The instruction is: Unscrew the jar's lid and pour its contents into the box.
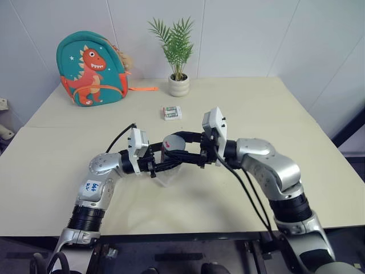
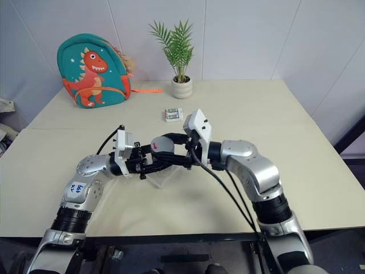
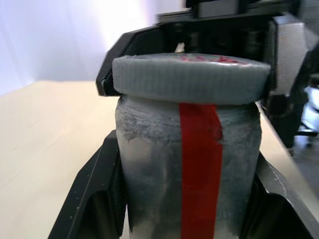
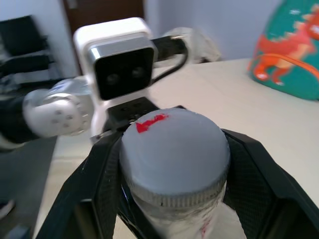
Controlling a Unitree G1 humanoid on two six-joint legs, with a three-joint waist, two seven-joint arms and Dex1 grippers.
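The jar [image 3: 189, 174] is held above the table [image 1: 296, 114] by the left gripper [image 1: 161, 162], whose fingers [image 3: 94, 199] are clamped on its body. The lid [image 4: 174, 149] is still on the jar and is gripped from both sides by the right gripper [image 1: 191, 149]. The clear box [image 1: 169, 176] is seen on the table directly beneath the jar.

Both arms have silver-grey metal housings with black ribbed joint collars. White camera modules sit on each wrist. Black cables run along the forearms. The left arm carries a white handwritten label.
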